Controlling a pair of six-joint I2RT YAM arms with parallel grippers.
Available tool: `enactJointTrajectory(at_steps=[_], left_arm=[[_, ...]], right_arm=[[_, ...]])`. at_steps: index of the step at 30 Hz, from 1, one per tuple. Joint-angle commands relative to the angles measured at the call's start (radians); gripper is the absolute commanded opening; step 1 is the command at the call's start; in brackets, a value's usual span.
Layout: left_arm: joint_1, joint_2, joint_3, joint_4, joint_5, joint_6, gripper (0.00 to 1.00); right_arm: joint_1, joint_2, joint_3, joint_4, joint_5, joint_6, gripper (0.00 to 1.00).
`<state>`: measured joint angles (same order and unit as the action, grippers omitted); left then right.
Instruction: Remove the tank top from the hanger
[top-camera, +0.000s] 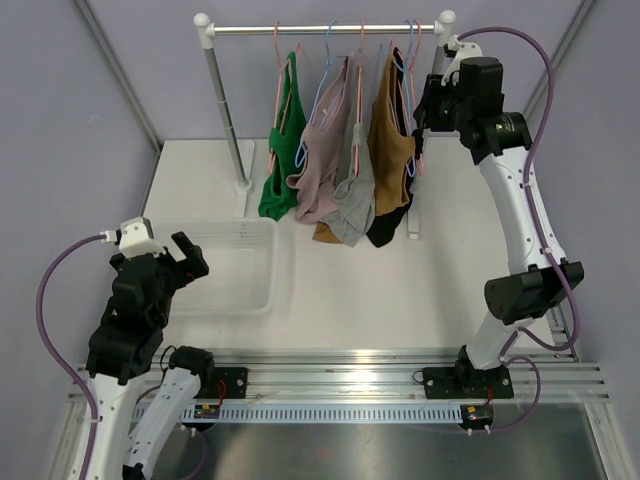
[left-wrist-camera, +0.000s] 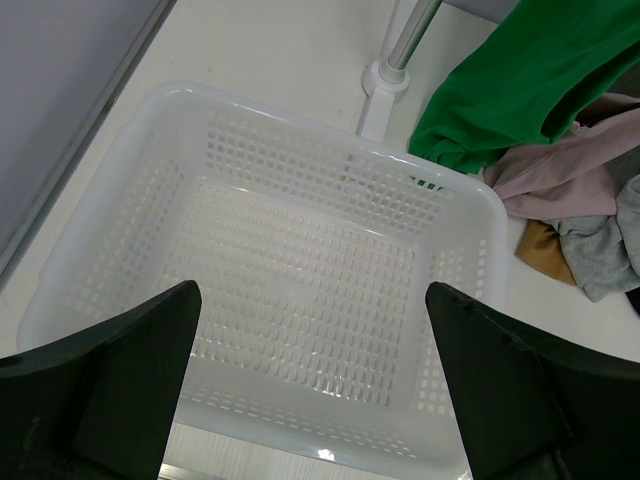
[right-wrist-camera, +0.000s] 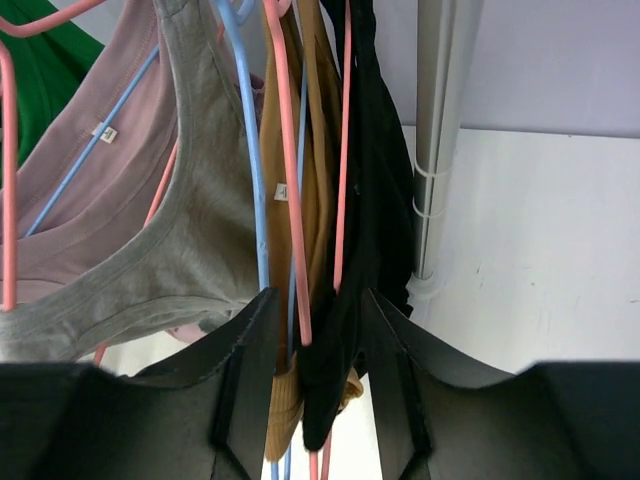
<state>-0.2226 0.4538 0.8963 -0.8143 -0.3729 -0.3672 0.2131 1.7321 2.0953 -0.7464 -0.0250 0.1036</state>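
Two fingers of the right gripper (right-wrist-camera: 318, 300) stand half closed around the black tank top (right-wrist-camera: 375, 200), which hangs lengthwise down between them, straps up; whether they pinch it I cannot tell. Left gripper (left-wrist-camera: 310, 300) gapes wide, empty

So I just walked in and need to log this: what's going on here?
The right gripper is up at the rack, its fingers either side of the black top and a pink hanger; whether it grips yet is unclear. The left gripper hangs open over the white basket, which is empty.
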Motion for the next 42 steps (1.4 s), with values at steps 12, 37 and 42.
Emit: enactJointTrajectory(at_steps=[12,37,42], left_arm=[[-0.006,0.016,-0.002,0.053,0.017,-0.003,0.99],[-0.006,0.057,0.032,0.056,0.104,0.017,0.99],[-0.008,0.1,0.101,0.078,0.276,0.033,0.99]], right_arm=[[-0.006,0.144,0.138,0.004,-0.052,-0.068,0.3],[-0.006,-0.029,0.226,-0.103,0.019,-0.052,0.0],[-0.006,-0.196,0.01,-0.053,0.004,-0.012,0.0]])
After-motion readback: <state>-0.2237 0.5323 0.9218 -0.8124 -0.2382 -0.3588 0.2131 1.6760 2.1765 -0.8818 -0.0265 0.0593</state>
